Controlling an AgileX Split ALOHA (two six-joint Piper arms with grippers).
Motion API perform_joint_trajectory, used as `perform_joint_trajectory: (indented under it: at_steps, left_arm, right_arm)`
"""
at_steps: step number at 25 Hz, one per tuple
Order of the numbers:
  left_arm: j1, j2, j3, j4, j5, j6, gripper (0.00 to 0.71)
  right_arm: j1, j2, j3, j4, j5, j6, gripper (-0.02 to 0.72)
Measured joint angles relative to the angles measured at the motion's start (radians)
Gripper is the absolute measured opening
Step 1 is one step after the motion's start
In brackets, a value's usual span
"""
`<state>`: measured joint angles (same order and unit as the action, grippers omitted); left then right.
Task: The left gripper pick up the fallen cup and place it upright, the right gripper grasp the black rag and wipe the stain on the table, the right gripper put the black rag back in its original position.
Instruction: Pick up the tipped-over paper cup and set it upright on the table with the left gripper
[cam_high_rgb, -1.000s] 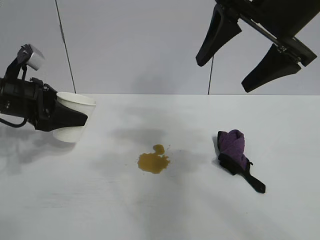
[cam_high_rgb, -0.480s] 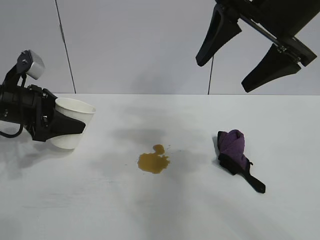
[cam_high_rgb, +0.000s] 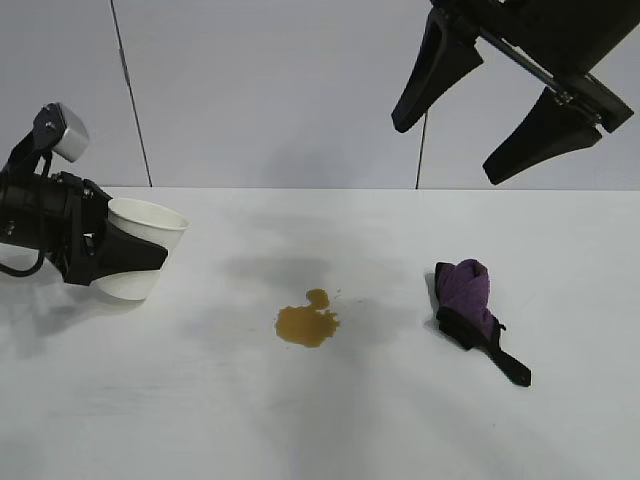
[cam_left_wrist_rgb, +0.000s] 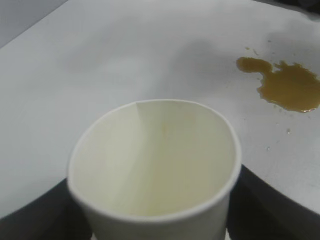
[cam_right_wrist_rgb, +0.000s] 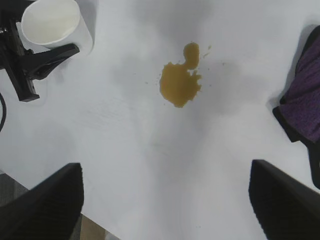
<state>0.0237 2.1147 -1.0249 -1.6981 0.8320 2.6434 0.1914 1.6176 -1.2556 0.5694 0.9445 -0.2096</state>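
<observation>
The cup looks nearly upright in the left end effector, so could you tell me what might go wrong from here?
1. The cup is tilted in the left end effector; released like this, it could tip over again.
2. The stain is unwiped; a rolling cup could smear it.
3. The right end effector hangs open, high above the black rag, whose thin tail could drag through the liquid.

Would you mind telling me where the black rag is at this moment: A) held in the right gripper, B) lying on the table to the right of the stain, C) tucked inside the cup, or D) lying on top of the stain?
B: the black rag lies on the table right of the stain, untouched, with the right gripper open high above it.
</observation>
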Motion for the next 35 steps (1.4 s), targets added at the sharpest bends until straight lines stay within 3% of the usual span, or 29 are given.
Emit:
perform_joint_trajectory:
  at_steps: [9,17,21,35]
  left_arm:
    - [0.004,0.083,0.000,-0.014,0.107,0.092,0.460]
    - [0.072,0.085,0.000,-0.008,0.188,0.087,0.463]
    - [0.097,0.085,0.000,-0.008,0.194,0.071,0.471]
    - [0.097,0.132,0.000,-0.010,0.198,0.069,0.475]
  right_arm:
    - [0.000,0.000,0.000,0.008,-0.002,0.000,0.622]
    - [0.000,0.000,0.000,0.019,-0.007,0.000,0.622]
    - [0.000,0.000,0.000,0.020,-0.016,0.000,0.622]
    - [0.000,0.000,0.000,0.030,-0.021,0.000,0.622]
